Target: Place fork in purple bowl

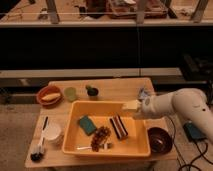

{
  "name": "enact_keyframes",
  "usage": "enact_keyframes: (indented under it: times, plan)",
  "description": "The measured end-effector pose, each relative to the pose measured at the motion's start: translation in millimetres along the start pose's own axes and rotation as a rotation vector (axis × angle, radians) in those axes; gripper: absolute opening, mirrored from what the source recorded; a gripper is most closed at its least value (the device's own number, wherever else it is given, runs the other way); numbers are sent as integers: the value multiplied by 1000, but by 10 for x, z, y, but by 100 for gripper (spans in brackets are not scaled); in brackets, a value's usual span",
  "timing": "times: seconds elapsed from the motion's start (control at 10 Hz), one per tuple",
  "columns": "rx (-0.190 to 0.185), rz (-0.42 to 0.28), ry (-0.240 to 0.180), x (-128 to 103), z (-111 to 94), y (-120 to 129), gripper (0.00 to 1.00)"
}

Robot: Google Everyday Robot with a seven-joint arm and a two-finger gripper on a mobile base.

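Pincer (131, 106) hangs released and empty over the far right rim of the yellow tub (75, 145) on the desk (116, 88). Inside the tub, the fork (93, 147) lies flat by the near wall, touching the near side of the dark grape bunch (100, 136). Just right of the tub, outside it, stands the purple bowl (160, 139), well apart from the fork.

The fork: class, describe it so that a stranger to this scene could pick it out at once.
Find the yellow tub on the wooden table; the claw hovers over its far right rim. The fork lies by the tub's near wall, beside the dark grape-like bunch. It alone is slender and silvery-pale.
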Motion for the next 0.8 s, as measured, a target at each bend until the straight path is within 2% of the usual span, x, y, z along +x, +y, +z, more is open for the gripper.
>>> enact_keyframes:
  times: [0.1,0.3,0.4,0.5,0.8]
  plan:
    - [3,-65,-30,-22,-2,-10,54]
    - [4,-135,-58,-41,-1,-22,54]
    - [-17,-132,-52,-53,16,-19,54]
    - [-44,-128,-66,-88,84,-30,54]
    - [-130,-151,-128,-315,475,-245,54]
